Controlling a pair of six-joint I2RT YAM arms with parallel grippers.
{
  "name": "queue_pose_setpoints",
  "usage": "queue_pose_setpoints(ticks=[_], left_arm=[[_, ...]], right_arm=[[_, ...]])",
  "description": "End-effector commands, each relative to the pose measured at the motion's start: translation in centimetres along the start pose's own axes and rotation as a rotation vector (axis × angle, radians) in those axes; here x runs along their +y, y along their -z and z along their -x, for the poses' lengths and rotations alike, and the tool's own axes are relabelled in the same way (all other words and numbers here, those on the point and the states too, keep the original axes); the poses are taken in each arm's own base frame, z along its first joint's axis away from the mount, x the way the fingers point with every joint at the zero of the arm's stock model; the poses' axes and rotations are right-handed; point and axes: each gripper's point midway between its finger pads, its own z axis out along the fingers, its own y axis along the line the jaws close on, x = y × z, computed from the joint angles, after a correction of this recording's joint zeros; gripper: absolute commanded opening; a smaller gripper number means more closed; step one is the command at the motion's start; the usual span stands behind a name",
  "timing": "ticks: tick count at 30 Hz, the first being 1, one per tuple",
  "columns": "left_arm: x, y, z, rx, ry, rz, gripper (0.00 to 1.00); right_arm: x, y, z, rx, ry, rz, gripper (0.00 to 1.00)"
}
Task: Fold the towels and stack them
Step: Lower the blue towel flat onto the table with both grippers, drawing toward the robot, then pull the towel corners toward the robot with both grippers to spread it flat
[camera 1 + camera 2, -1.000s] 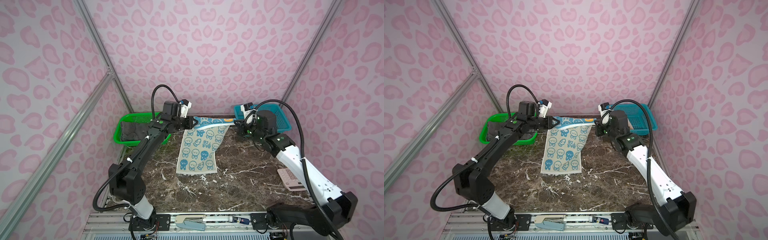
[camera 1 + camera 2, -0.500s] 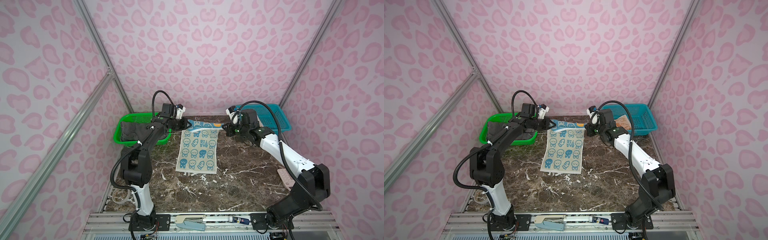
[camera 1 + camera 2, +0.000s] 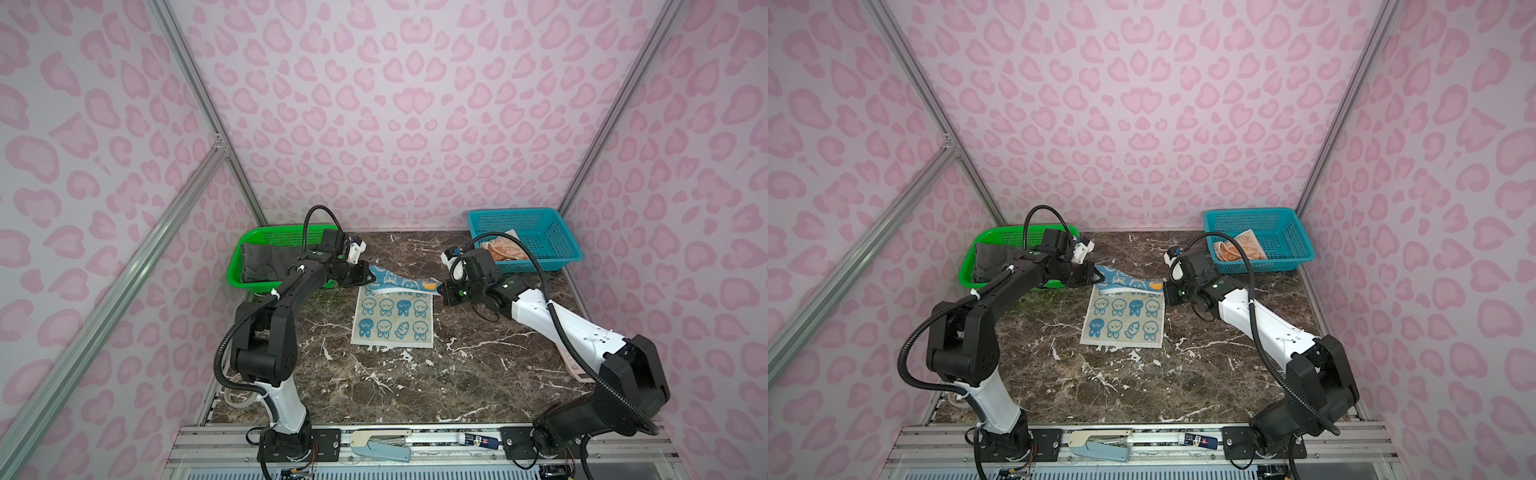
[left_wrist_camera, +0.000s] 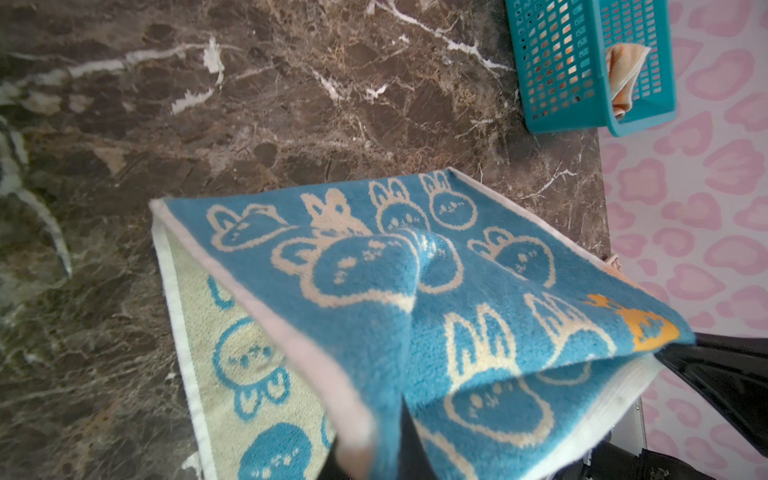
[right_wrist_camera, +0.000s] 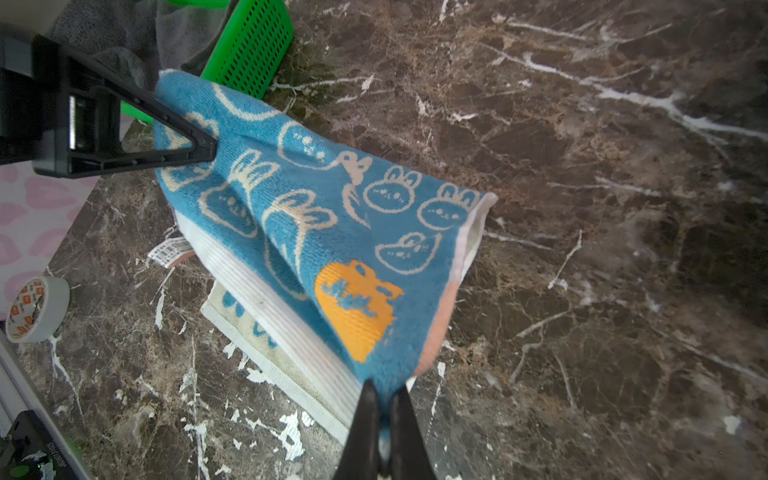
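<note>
Blue towel is lying on the desk, roughly midway between the two baskets. The near part is lying flat with the pale side up, blue rabbits showing. You're holding its far edge up off the desk with both arms. That raised strip is showing its blue side and sagging a little between the two grips.

Your left gripper is clamping the far-left corner, just beside the green basket. The right wrist view is showing one of its fingers lying across the cloth there.

Your right gripper is pinching the far-right corner, next to the orange patch. Its jaws are standing nearly together with only cloth between them. Both top views are showing the same thing.

The lifted part is hanging over the flat part and isn't yet laid down on it. A white hem and a barcode tag are showing under the lifted edge in the right wrist view.

In the green basket the grey towel is sitting bunched up. The orange-cream towel is sitting crumpled in the teal basket at the back right of the desk. A tape roll is sitting at the edge of the desk.
</note>
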Motion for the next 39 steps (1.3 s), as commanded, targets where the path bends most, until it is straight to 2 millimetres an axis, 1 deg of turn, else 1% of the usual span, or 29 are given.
queue_pose_setpoints(ticks=[1, 4, 8, 12, 17, 18, 20, 22, 25, 26, 27, 28, 32, 34, 39], left_arm=[[1.4, 0.0, -1.4, 0.012, 0.01, 0.051, 0.12], [2.3, -0.2, -2.9, 0.035, 0.03, 0.083, 0.12], [3.1, -0.3, -4.6, 0.062, 0.049, 0.111, 0.12], [3.9, -0.6, -5.9, 0.085, 0.073, 0.132, 0.13], [5.1, -1.3, -7.9, 0.12, 0.114, 0.163, 0.17], [5.3, -1.4, -8.2, 0.126, 0.119, 0.17, 0.18], [5.8, -1.5, -8.8, 0.138, 0.133, 0.186, 0.21], [6.0, -1.4, -9.0, 0.137, 0.14, 0.197, 0.27], [6.1, -1.1, -8.8, 0.123, 0.141, 0.213, 0.35], [5.9, -0.9, -8.7, 0.116, 0.143, 0.212, 0.35], [5.8, -0.8, -8.5, 0.11, 0.145, 0.207, 0.41], [5.5, -0.7, -8.3, 0.103, 0.148, 0.199, 0.44], [4.3, -0.2, -8.1, 0.09, 0.167, 0.147, 0.48], [3.9, -0.2, -8.7, 0.1, 0.18, 0.126, 0.5], [4.1, -0.8, -11.7, 0.162, 0.209, 0.124, 0.54]], right_arm=[[-0.6, -0.6, -2.5, 0.069, -0.048, -0.052, 0.0], [-0.4, -1.1, -4.1, 0.1, -0.091, -0.059, 0.0], [0.4, -1.5, -6.4, 0.142, -0.13, -0.051, 0.0], [0.6, -1.8, -8.6, 0.177, -0.183, -0.063, 0.0], [1.0, -2.4, -10.7, 0.2, -0.232, -0.051, 0.0], [0.9, -2.6, -11.1, 0.207, -0.235, -0.054, 0.0], [1.0, -3.1, -11.9, 0.222, -0.249, -0.043, 0.05], [1.3, -3.5, -12.3, 0.229, -0.258, -0.014, 0.09], [1.9, -3.8, -12.5, 0.235, -0.259, 0.022, 0.12], [2.0, -4.0, -12.5, 0.239, -0.254, 0.032, 0.14], [2.2, -4.1, -12.5, 0.244, -0.25, 0.038, 0.15], [2.2, -4.2, -12.7, 0.255, -0.247, 0.041, 0.18], [2.2, -4.6, -13.0, 0.283, -0.241, 0.04, 0.22], [2.1, -4.7, -13.2, 0.288, -0.243, 0.033, 0.24], [1.7, -5.0, -13.6, 0.302, -0.246, 0.019, 0.3]])
